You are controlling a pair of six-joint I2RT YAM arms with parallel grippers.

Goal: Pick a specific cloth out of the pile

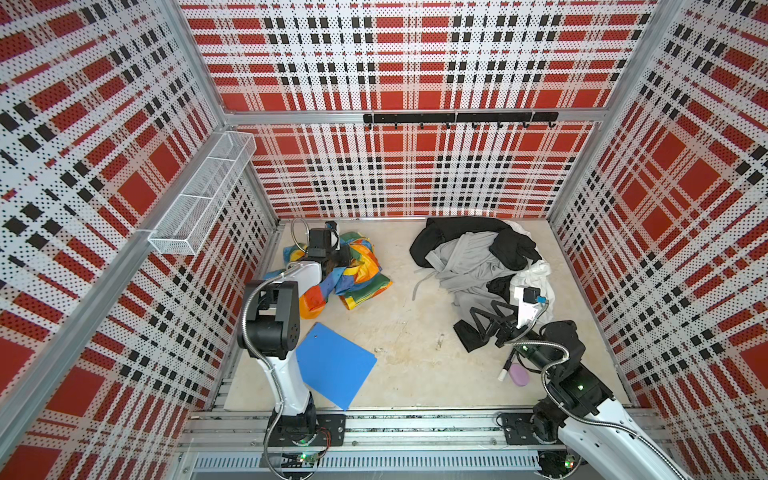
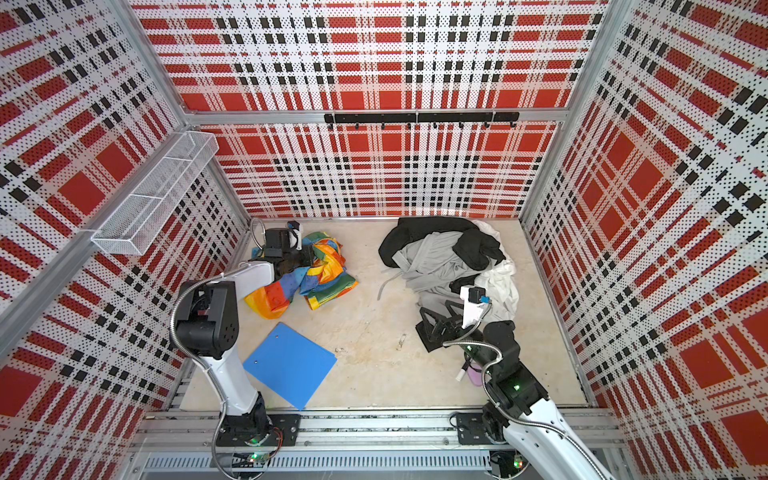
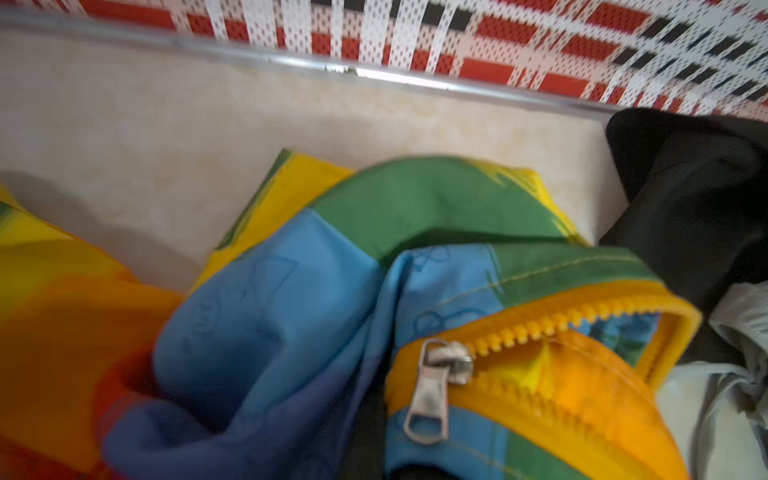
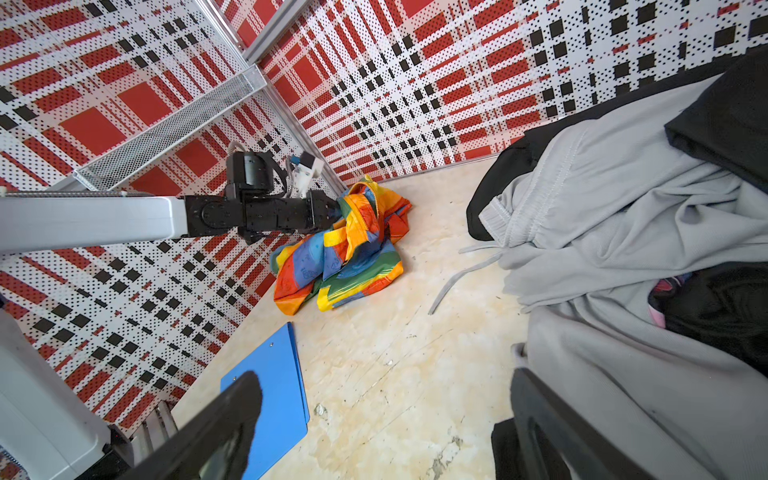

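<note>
Nearest me, toward the bench's front right, the right pincer [image 1: 482, 322] gapes wide and holds nothing. Farther back, by the far left corner, the left pincer [image 4: 334, 212] is clamped tight on a bunch of the cloth [image 1: 357, 266]. The rest trails on the bench, well apart from the pile [image 1: 478, 257] at the far right. The picking-out looks done to me; next comes a gentle set-down and release.

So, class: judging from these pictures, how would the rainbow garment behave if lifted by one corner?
Probably floppy: the cloth lies crumpled in soft folds, so it would drape and trail. Likely light, since the fabric looks thin. Possibly slippery, given its shiny surface; the metal zip pull may swing and snag.
</note>
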